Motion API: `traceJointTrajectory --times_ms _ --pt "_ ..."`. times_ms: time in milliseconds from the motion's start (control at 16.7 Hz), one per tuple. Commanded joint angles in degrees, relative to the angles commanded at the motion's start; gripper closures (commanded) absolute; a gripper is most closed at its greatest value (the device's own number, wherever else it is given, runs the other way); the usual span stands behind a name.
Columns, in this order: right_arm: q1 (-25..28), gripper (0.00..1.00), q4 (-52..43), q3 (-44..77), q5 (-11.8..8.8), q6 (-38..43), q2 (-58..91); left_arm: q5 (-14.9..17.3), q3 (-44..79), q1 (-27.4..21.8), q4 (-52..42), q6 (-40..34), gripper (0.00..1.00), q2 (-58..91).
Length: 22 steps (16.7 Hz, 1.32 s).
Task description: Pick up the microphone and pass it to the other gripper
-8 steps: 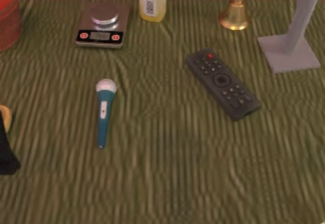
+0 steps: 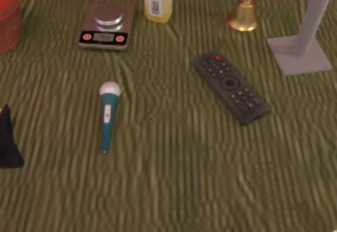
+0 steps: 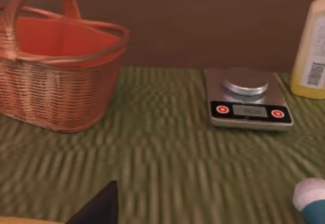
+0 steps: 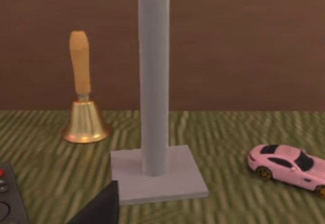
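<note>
One arm in reach: left claw [image 2: 9, 140] nearest the microphone [image 2: 108, 115].
Microphone lies free on the tabletop [image 2: 174, 184], left of centre, head toward the kitchen scale [image 2: 105, 26], right of the left claw; claw opening cannot be determined.

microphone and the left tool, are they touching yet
Apart. The top view shows the left tool at the table's left edge, with bare green cloth between it and the microphone.

You've got a ribbed matt green cloth [image 2: 174, 179]; shiny brass-looking bell [image 4: 85, 122] with wooden handle; woven wicker basket [image 3: 56, 97]; smooth plastic-looking microphone [image 2: 107, 115]; matt black remote [image 2: 230, 86].
</note>
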Motion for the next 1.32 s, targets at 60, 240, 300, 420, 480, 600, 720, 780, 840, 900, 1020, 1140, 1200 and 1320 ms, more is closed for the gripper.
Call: traceJointTrajectory --times_ms 60,240,300,420,480,600,720,780,840,900,1020,1140,1200,1320 --pt "0.0 0.0 0.0 0.0 0.0 0.0 0.0 -0.11 3.23 -1.01 -2.27 -0.98 0.0 4.23" --pt "0.0 0.0 0.0 0.0 0.0 0.0 0.0 -0.52 14.23 -4.45 -10.23 -4.31 0.0 19.98" --pt "0.0 0.0 0.0 0.0 0.0 0.0 0.0 -0.66 18.14 -5.71 -13.13 -5.5 0.0 25.95" --pt "0.0 0.0 0.0 0.0 0.0 0.0 0.0 -0.92 26.04 -8.28 -19.08 -7.9 0.0 38.34" --pt "0.0 0.0 0.0 0.0 0.0 0.0 0.0 -1.04 29.99 -9.58 -22.06 -9.1 0.0 44.52" --pt "0.0 0.0 0.0 0.0 0.0 0.0 0.0 -1.23 37.65 -12.13 -27.85 -11.42 0.0 56.3" --pt "0.0 0.0 0.0 0.0 0.0 0.0 0.0 -1.4 44.87 -14.52 -33.23 -13.61 0.0 66.82" --pt "0.0 0.0 0.0 0.0 0.0 0.0 0.0 -1.48 48.26 -15.62 -35.68 -14.63 0.0 71.46" --pt "0.0 0.0 0.0 0.0 0.0 0.0 0.0 -1.55 51.44 -16.66 -37.94 -15.58 0.0 75.7" --pt "0.0 0.0 0.0 0.0 0.0 0.0 0.0 -1.6 54.42 -17.63 -40.01 -16.46 0.0 79.57" --pt "0.0 0.0 0.0 0.0 0.0 0.0 0.0 -1.71 59.63 -19.28 -43.47 -17.97 0.0 86.18" --pt "0.0 0.0 0.0 0.0 0.0 0.0 0.0 -1.83 63.48 -20.45 -45.89 -19.07 0.0 91.12" --pt "0.0 0.0 0.0 0.0 0.0 0.0 0.0 -1.87 64.82 -20.85 -46.69 -19.44 0.0 92.81" --pt "0.0 0.0 0.0 0.0 0.0 0.0 0.0 -1.9 66.18 -21.27 -47.49 -19.82 0.0 94.43"
